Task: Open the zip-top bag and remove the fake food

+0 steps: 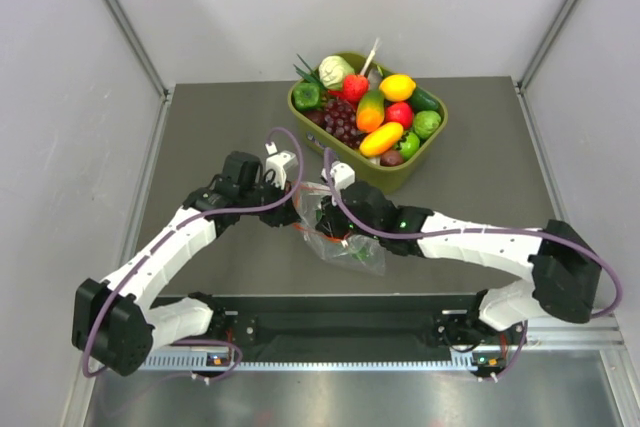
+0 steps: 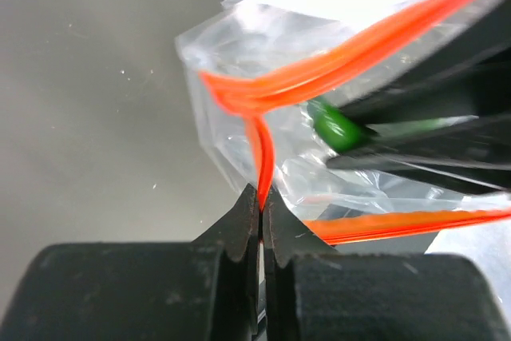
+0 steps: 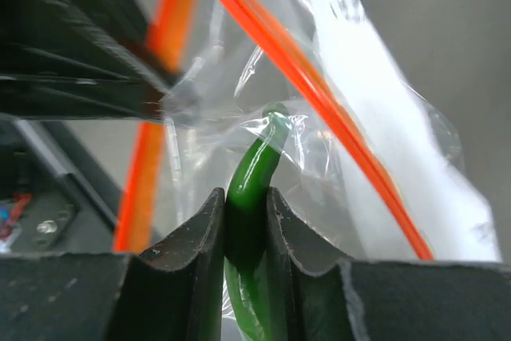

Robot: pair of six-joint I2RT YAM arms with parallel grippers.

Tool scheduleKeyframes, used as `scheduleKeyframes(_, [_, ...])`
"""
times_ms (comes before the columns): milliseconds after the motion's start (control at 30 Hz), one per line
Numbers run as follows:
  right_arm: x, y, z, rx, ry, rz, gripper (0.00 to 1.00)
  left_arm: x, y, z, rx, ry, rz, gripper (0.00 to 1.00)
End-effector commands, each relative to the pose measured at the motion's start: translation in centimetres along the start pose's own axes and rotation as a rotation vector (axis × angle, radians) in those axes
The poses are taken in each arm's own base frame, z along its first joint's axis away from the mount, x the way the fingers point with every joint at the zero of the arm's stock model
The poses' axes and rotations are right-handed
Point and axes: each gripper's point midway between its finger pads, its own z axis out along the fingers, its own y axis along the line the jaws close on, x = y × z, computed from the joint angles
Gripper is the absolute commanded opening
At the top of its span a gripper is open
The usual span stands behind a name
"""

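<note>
The clear zip-top bag hangs above the table between my two grippers, its mouth open. My left gripper is shut on one side of the orange-red zip strip, as the left wrist view shows. My right gripper reaches between the two zip strips into the bag mouth. It is shut on a small green piece of fake food, seen in the right wrist view. The green piece also shows in the left wrist view. The white label lies on the bag's right.
An olive-green tub stands at the back centre of the table. It holds a yellow lemon, a red fruit, an orange-and-green fruit, purple grapes and a pale cabbage. Grey walls enclose the table.
</note>
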Motion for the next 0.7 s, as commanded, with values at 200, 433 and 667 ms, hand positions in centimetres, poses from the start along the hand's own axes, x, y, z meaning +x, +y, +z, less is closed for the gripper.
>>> scheduleKeyframes(200, [-4.7, 3.6, -3.8, -0.202, -0.244, 0.063, 0.0, -1.3, 0.2, -0.1, -0.021, -0.026, 0.028, 0.0])
scheduleKeyframes(433, [-5.1, 4.6, -4.6, -0.287, -0.229, 0.006, 0.0, -1.5, 0.6, -0.2, -0.048, -0.035, 0.032, 0.0])
scheduleKeyframes(667, [-1.3, 4.0, -2.0, -0.265, -0.03, -0.038, 0.0, -2.1, 0.5, -0.7, -0.053, -0.07, 0.05, 0.0])
